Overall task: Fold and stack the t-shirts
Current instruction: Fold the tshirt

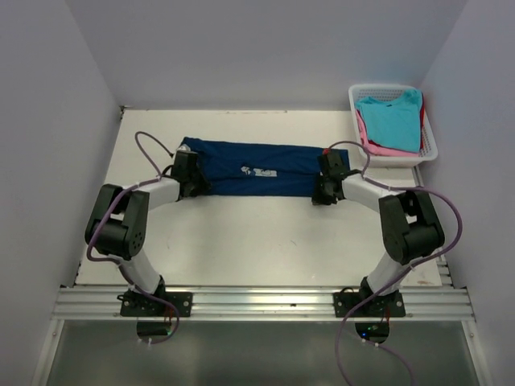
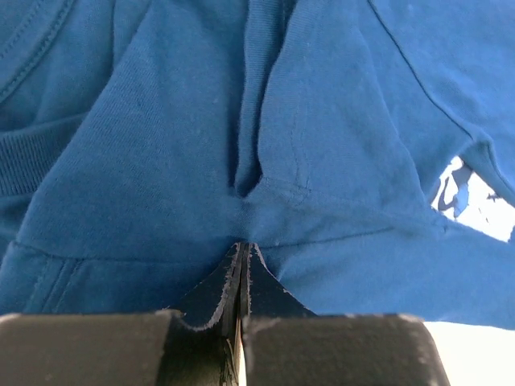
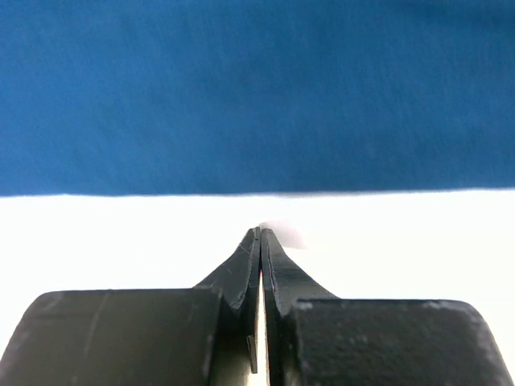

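The navy blue cotton t-shirt is soft, matt knit cloth with a ribbed band, stitched seams and a flat pale print; the light turquoise t-shirt and pink t-shirt look like the same dull cloth, lying in a white lattice basket of faintly glossy plastic. The black fingers of the left claw and the right claw look like matt hard plastic, rough along their edges. The white tabletop is smooth and matt, and the silver rail at its near edge is bare metal.
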`<control>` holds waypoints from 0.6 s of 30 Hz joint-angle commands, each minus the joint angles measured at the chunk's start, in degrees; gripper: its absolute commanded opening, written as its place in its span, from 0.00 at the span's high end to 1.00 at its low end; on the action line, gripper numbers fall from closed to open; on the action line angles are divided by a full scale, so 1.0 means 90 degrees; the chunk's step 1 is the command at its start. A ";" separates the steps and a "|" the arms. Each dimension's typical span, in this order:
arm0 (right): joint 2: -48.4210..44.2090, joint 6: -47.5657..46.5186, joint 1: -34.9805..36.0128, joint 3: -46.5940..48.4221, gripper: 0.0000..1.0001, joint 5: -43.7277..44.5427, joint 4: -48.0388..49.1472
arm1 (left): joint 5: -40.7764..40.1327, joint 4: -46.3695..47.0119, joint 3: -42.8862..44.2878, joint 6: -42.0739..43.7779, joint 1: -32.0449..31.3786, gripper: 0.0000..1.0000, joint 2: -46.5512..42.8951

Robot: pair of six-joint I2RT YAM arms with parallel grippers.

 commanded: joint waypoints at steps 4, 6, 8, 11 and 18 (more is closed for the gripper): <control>-0.0699 -0.0027 0.0529 -0.0939 1.00 0.0155 -0.0381 | -0.0787 -0.1577 0.0927 0.0080 0.0279 1.00 0.0824; -0.0807 -0.0007 0.0549 -0.1046 1.00 0.0144 -0.0371 | -0.0640 -0.1569 0.1016 0.0061 0.0279 1.00 0.0904; -0.0943 -0.0085 0.0568 -0.0989 1.00 0.0173 -0.0419 | -0.0503 -0.1403 0.0939 0.0060 0.0289 1.00 0.0904; -0.1032 -0.0163 0.0568 -0.0609 1.00 0.0464 -0.0595 | -0.0464 -0.1305 0.0792 0.0090 0.0289 1.00 0.0816; 0.0069 -0.0017 0.0471 0.1108 1.00 0.1667 -0.1103 | -0.0395 -0.1266 0.0558 0.0197 0.0289 1.00 0.0748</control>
